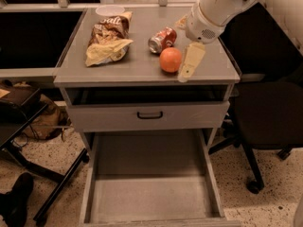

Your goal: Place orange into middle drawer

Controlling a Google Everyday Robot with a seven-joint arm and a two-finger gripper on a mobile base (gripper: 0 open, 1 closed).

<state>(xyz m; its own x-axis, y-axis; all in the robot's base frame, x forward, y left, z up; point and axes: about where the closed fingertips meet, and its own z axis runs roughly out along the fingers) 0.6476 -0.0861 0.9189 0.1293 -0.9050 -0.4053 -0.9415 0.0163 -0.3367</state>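
Observation:
The orange (170, 59) sits on the grey cabinet top (142, 67), right of centre, just in front of a red soda can (162, 39). My gripper (181, 51) hangs from the white arm at the upper right, directly to the right of the orange. It is open, with one cream finger (191, 60) reaching down beside the orange and the other finger (181, 22) farther back near the can. It holds nothing. The middle drawer (151, 193) is pulled out wide below the cabinet, with a bare grey floor.
A chip bag (109, 41) and a white lid (110, 9) lie on the left of the top. A grey drawer front with a black handle (150, 115) sits above the open drawer. A black office chair (270, 112) stands to the right; a shoe and metal legs are at the left.

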